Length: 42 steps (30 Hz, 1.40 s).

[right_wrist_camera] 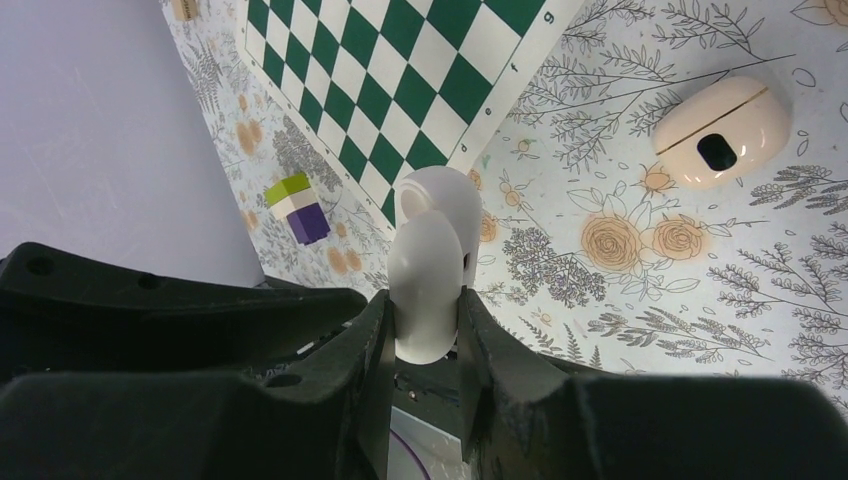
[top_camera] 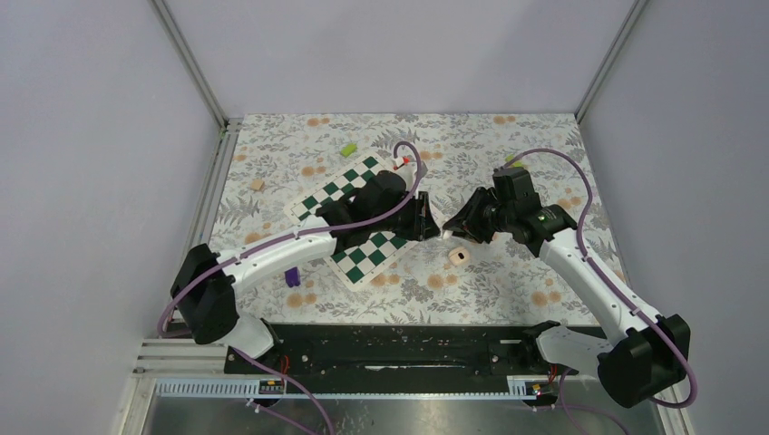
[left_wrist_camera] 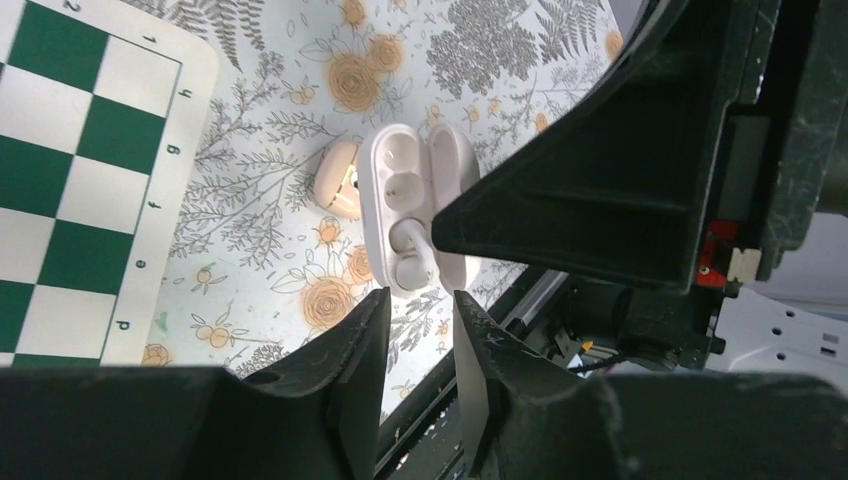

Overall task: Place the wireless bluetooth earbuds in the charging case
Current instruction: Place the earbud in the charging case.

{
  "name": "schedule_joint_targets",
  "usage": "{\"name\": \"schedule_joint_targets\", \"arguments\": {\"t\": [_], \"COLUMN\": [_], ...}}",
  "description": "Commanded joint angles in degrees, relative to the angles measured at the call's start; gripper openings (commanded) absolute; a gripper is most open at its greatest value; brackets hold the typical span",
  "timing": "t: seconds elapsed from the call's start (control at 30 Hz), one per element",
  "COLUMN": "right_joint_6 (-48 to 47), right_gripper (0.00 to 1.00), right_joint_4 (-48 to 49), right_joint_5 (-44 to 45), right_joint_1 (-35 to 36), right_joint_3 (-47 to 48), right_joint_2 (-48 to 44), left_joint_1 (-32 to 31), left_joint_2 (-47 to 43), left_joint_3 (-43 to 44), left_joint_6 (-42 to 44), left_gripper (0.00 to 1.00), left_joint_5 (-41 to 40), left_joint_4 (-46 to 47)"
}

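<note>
My right gripper (right_wrist_camera: 423,300) is shut on a white hinged charging case (right_wrist_camera: 430,250) and holds it above the flowered table. In the left wrist view the case (left_wrist_camera: 395,195) stands open. One white earbud (left_wrist_camera: 410,265) sits in its lower well; the upper well (left_wrist_camera: 402,185) looks bare. My left gripper (left_wrist_camera: 422,300) is open, its tips just short of the case's end with nothing between them. From above, both grippers meet over the case (top_camera: 446,234), right of the chessboard. A pale beige rounded case (right_wrist_camera: 700,115) with a dark hollow lies on the table (top_camera: 460,256) beneath them.
A green-and-white chessboard mat (top_camera: 363,217) lies under my left arm. A purple, white and green block (right_wrist_camera: 297,208) sits by the mat's near corner. A green block (top_camera: 347,149) and a tan block (top_camera: 257,184) lie further back. The black base rail (top_camera: 408,349) runs along the near edge.
</note>
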Motion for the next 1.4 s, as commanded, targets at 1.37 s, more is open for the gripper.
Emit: {"name": "schedule_joint_targets", "arguments": {"t": [1.37], "right_joint_6": [2.68], "right_gripper": [0.0], "right_joint_4": [5.58], "right_joint_5": [-6.79], "right_joint_1": [0.51], "right_joint_3": [1.42], "right_joint_2": [0.9], "left_joint_1": [-0.2], "left_joint_2": [0.11], "left_joint_3": [2.61], "left_joint_6": [3.0], "left_gripper": [0.0], "left_joint_5": [-1.88], "left_joint_4": [6.45]}}
